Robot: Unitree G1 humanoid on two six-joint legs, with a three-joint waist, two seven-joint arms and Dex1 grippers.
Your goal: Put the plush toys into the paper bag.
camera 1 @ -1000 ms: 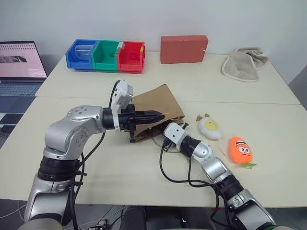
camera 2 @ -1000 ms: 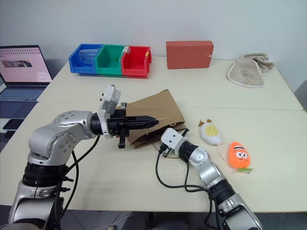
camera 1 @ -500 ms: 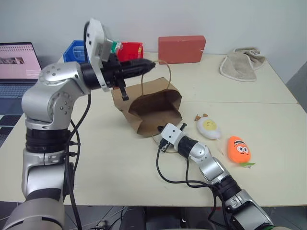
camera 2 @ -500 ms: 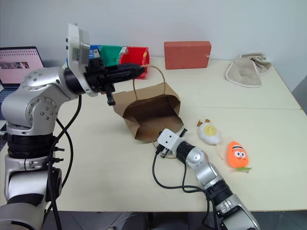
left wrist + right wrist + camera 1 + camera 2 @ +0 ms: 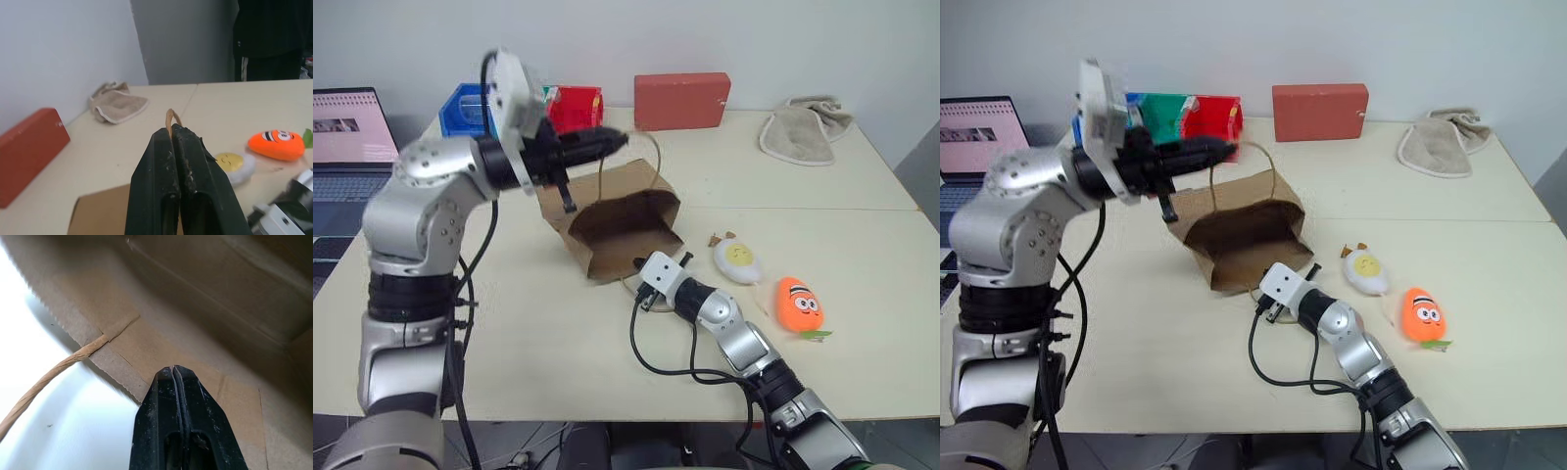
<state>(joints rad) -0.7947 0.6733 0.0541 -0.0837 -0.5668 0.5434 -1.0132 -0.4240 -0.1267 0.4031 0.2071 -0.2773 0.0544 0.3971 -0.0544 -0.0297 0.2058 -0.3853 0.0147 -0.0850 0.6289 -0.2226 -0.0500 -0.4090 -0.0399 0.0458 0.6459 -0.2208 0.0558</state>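
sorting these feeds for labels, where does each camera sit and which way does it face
Left and right eye views: on the head, looking forward and down at the table, paper bag and both arms.
Left wrist view: along shut fingers pinching the bag's handle, toward the orange toy.
Right wrist view: along shut fingers into the bag's mouth.
Both wrist views show the bag.

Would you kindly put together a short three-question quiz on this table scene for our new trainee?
1. True or false: both plush toys already lie inside the paper bag.
2. What does the left hand pinch? A) the towel B) a bag handle C) the red box
3. Fill in: the right hand rests shut at the bag's open ____.

Key:
1. False: the white toy and the orange toy lie on the table beside the bag.
2. B: the bag handle sticks out between its shut fingers.
3. mouth
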